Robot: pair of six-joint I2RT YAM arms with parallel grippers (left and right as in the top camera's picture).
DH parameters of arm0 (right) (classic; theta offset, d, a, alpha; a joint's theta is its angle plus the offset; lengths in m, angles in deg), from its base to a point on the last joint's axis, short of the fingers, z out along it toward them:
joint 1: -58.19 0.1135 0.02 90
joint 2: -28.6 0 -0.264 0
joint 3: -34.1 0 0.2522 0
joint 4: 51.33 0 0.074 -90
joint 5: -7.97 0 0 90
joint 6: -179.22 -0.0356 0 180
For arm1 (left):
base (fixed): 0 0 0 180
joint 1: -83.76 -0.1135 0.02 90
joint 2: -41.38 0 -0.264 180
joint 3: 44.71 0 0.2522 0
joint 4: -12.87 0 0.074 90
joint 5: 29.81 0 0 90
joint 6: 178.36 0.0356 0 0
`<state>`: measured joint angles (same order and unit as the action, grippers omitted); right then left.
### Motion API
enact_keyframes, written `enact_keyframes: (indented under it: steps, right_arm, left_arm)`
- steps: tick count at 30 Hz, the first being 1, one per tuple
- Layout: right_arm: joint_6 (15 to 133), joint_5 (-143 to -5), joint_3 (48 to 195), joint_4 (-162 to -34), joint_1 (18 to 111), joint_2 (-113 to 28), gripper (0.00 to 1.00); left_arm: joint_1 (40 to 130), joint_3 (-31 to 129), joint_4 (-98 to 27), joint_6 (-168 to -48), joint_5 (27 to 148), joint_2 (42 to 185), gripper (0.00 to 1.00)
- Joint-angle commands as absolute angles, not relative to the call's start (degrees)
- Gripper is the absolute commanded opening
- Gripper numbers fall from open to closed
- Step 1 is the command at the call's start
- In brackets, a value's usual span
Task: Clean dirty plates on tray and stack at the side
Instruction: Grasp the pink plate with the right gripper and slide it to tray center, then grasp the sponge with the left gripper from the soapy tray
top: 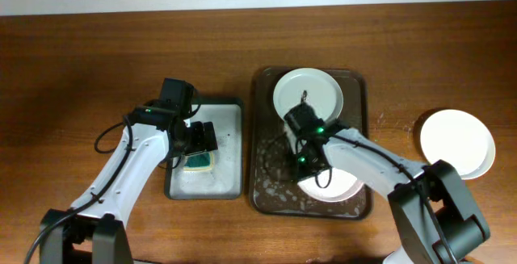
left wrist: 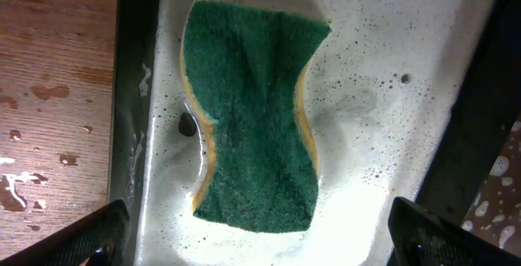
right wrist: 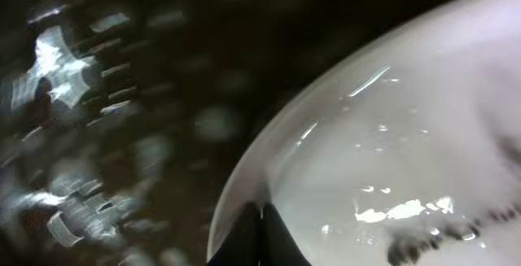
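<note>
The dark brown tray (top: 266, 191) holds two plates. A white plate (top: 308, 93) lies at its far end. A pale plate (top: 335, 185) lies at its near end, partly under my right arm. My right gripper (top: 307, 163) is shut on this plate's left rim; the right wrist view shows the closed fingers (right wrist: 262, 233) pinching the rim of the wet plate (right wrist: 391, 152), which has a dark smear. A third white plate (top: 456, 143) sits on the table to the right. My left gripper (top: 198, 139) is open over the sponge (left wrist: 252, 111), its fingers (left wrist: 260, 233) on either side.
The green-yellow sponge (top: 198, 163) lies in a smaller grey tray (top: 226, 151) full of soapy water, left of the brown tray. Water drops spot the wood (left wrist: 49, 95) beside it. The brown tray's floor (right wrist: 122, 95) is wet.
</note>
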<state>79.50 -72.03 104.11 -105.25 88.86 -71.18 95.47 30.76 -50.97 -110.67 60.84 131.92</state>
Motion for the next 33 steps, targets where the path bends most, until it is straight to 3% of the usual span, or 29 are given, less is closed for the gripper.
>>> enact_keyframes:
  steps: [1,4,8,10,13,15,16,19,21,22,23,24,25,27,31,33]
  right_arm:
    - [86.5,-67.6,107.5,-105.3,89.5,-67.6,0.08]
    - [81.1,-74.1,111.8,-111.1,86.3,-59.9,0.33]
    - [77.5,-71.9,112.8,-116.4,80.5,-47.6,0.43]
    - [75.6,-71.8,112.8,-120.9,78.0,-42.1,0.43]
    - [73.7,-71.8,112.8,-126.5,76.5,-39.2,0.43]
    - [73.7,-71.7,112.8,-128.2,76.5,-39.4,0.42]
    - [73.6,-71.7,112.8,-128.3,76.5,-39.4,0.42]
    - [70.6,-72.2,112.8,-128.4,76.5,-39.4,0.42]
    - [68.7,-72.6,112.8,-128.3,76.5,-39.4,0.42]
    - [68.1,-73.1,112.8,-128.3,76.5,-39.4,0.42]
    - [66.7,-74.2,112.7,-128.4,76.5,-39.4,0.42]
    - [65.8,-75.2,112.5,-128.4,76.5,-39.5,0.42]
    - [65.7,-75.2,112.2,-128.4,76.5,-39.8,0.42]
    - [65.8,-75.2,111.3,-128.4,76.5,-40.8,0.43]
    - [65.8,-75.2,111.1,-128.1,76.5,-42.3,0.43]
    - [65.8,-75.2,111.1,-128.2,76.5,-42.3,0.43]
  left_arm:
    - [95.3,30.7,-51.3,-111.4,61.1,131.8,0.99]
    - [95.3,30.7,-52.1,-111.3,60.8,131.8,1.00]
    - [95.4,27.2,-46.8,-111.4,60.2,131.8,0.89]
    - [96.4,21.4,-38.3,-111.4,60.3,131.8,0.58]
    - [98.9,13.9,-27.7,-111.4,60.4,132.5,0.37]
    - [99.8,9.8,-25.3,-113.5,60.4,134.1,0.09]
    - [99.8,9.1,-25.3,-114.7,60.2,135.1,0.00]
    - [99.8,11.2,-26.8,-113.4,62.3,135.5,0.00]
    - [99.8,19.3,-36.7,-108.4,62.8,135.0,0.01]
    - [99.8,22.0,-39.8,-108.0,62.8,135.0,0.10]
    - [99.8,25.1,-43.2,-108.0,62.8,135.0,0.39]
    - [99.8,26.7,-44.6,-108.0,62.8,135.0,0.56]
    - [99.8,27.6,-44.8,-108.0,62.8,135.0,0.82]
    - [99.8,27.6,-43.0,-108.0,61.4,135.1,0.77]
    - [99.8,26.8,-37.5,-108.0,56.9,139.4,0.82]
    - [100.4,26.8,-36.1,-108.0,56.9,143.3,0.77]
